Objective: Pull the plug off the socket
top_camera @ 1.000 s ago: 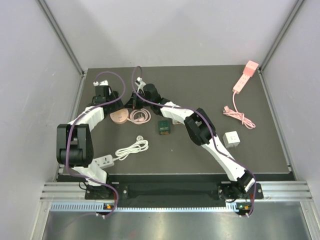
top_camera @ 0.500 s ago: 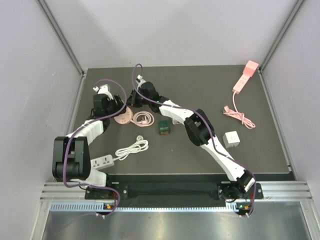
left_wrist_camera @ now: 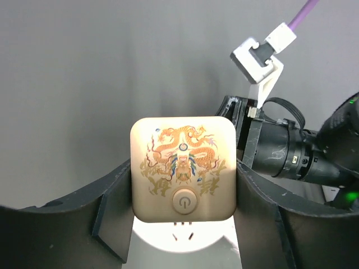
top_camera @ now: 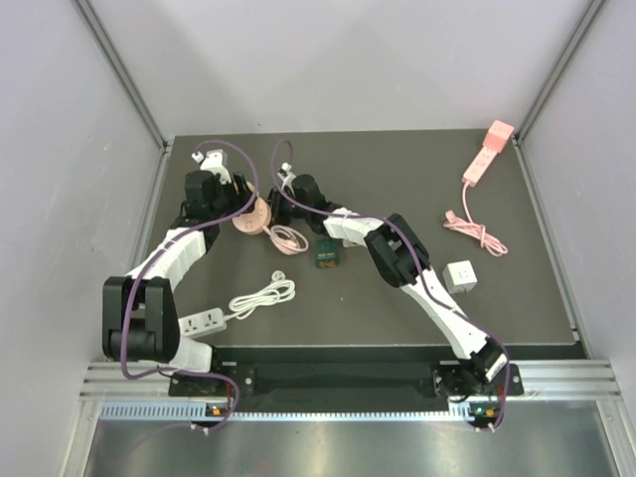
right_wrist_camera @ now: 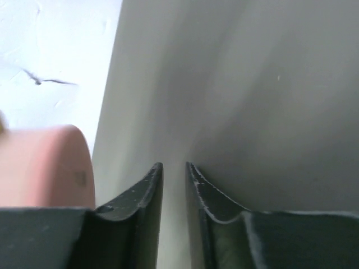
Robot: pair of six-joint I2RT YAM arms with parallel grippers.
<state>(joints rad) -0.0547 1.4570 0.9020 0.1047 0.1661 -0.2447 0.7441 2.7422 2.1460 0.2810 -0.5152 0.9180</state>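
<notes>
The socket (left_wrist_camera: 183,168), a beige cube with a gold dragon print and a power button, sits squeezed between my left gripper's (left_wrist_camera: 183,188) fingers. The slots in its round white face show empty. From above, the socket (top_camera: 254,216) is held in the left gripper (top_camera: 246,211) at the back left of the mat. The pink coiled cable with the plug (top_camera: 288,238) lies on the mat just right of it, still joined to it. My right gripper (top_camera: 280,199) hovers beside the socket. Its fingers (right_wrist_camera: 174,168) stand a narrow gap apart with nothing between them; a pink rounded edge (right_wrist_camera: 42,165) shows at their left.
A white power strip (top_camera: 204,320) with its coiled cable (top_camera: 263,295) lies front left. A small green box (top_camera: 326,252) sits mid-mat, a white cube adapter (top_camera: 459,276) to the right. A pink power strip (top_camera: 485,154) and its cable (top_camera: 475,231) lie back right. Walls enclose the mat.
The left gripper has carried the socket up and toward the back right, away from the cable coil. The right gripper's jaws have parted slightly and the coil is still joined to the socket.
</notes>
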